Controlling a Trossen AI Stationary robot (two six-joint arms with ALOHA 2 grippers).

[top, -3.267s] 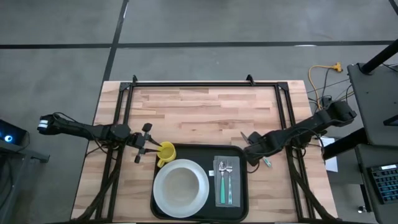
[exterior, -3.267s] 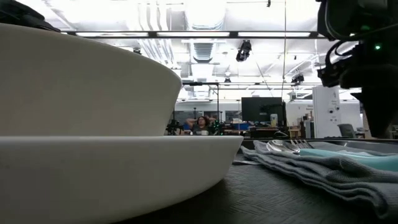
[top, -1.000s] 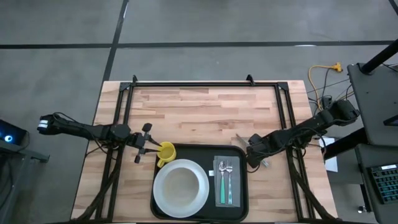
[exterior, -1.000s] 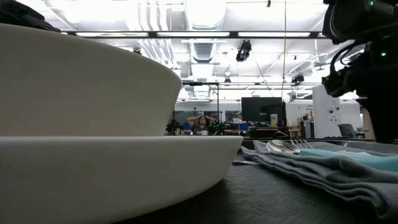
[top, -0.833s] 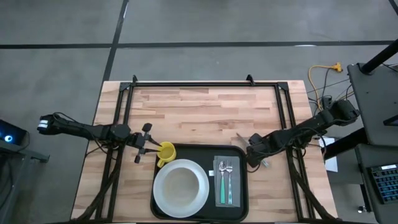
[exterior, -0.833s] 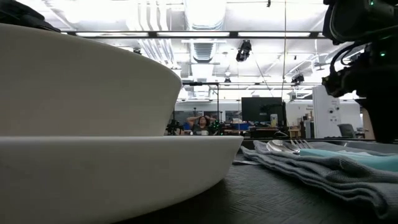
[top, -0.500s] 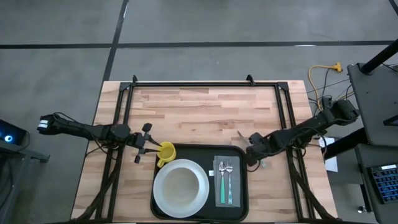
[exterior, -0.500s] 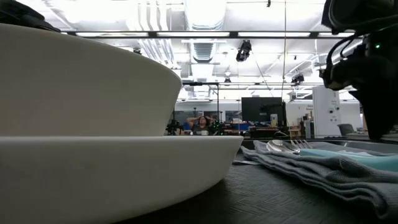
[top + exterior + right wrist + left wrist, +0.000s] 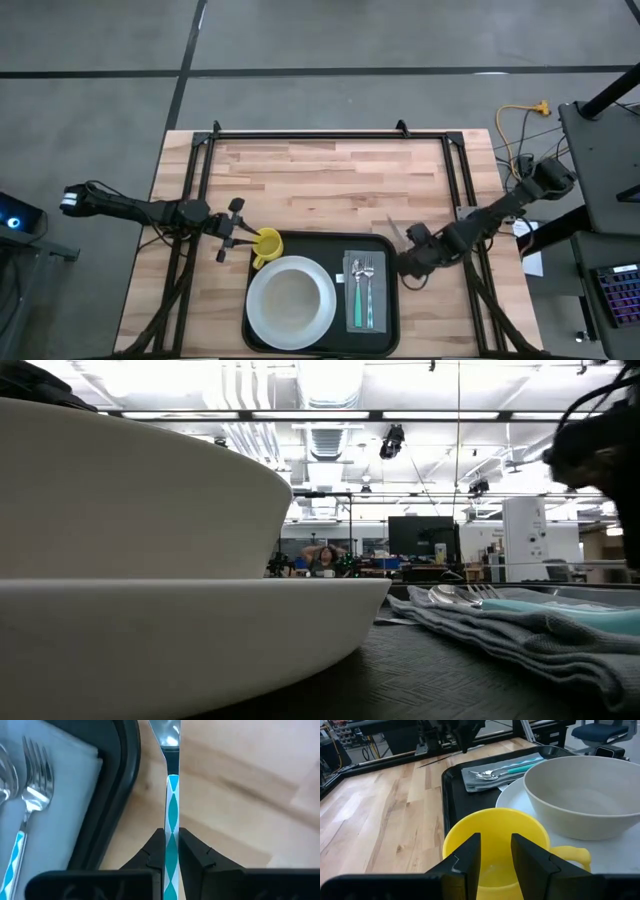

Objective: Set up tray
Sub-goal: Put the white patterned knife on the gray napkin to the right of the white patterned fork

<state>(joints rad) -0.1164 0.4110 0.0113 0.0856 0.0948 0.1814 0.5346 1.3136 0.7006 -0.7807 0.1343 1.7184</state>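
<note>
Wooden desk, with a black tray lying flat at its near edge, roughly centred between the two arms. On the tray: a white plate carrying a pale bowl on the left half, and a grey napkin on the right half bearing a fork and a spoon with teal handles. Yellow mug at the tray's far left corner, just beside the plate, handle toward the bowl. Left pincer part open at the mug, both fingertips over its opening. Right pincer just off the tray's right edge, over the bare desk, closed narrowly on the teal-and-white handle of a knife; blade pointing away from the wrist, running alongside the tray's rim, not yet on the napkin. Far back in the low view, a seated person in the room behind.
</note>
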